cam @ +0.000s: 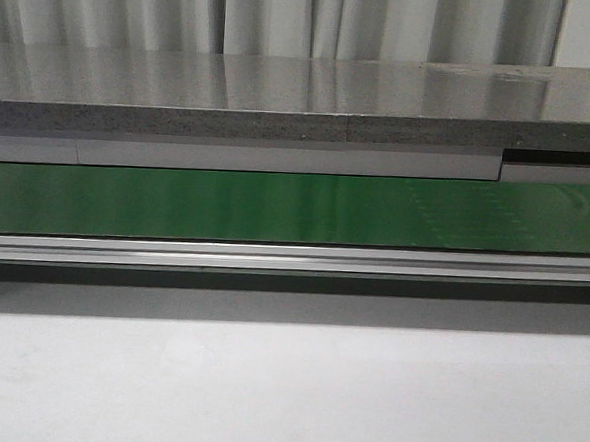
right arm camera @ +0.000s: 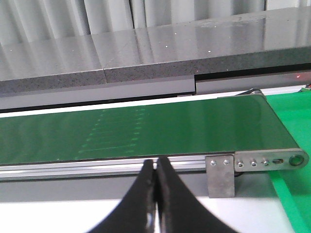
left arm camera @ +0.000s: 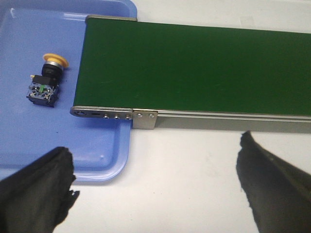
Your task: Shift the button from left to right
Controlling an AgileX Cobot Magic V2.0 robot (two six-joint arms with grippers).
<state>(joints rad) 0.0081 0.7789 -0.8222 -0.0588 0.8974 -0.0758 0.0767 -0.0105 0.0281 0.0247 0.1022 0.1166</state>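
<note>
1. The button [left arm camera: 46,80] lies on its side in a blue tray [left arm camera: 29,145], just beside the end of the green conveyor belt [left arm camera: 194,68]; nothing holds it.
2. The left gripper [left arm camera: 155,187] hangs over the white table [left arm camera: 184,170], jaws spread wide, empty.
3. The right gripper [right arm camera: 156,194] faces the belt's other end; its jaws are pressed together, gripping nothing.

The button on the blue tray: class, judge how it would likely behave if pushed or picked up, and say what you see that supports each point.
The button lies on its side on the blue tray, so its round yellow head may make it roll or pivot when nudged. Its black boxy body probably resists rolling and gives flat faces to grip. It looks rigid, and small enough to be fairly light.
</note>
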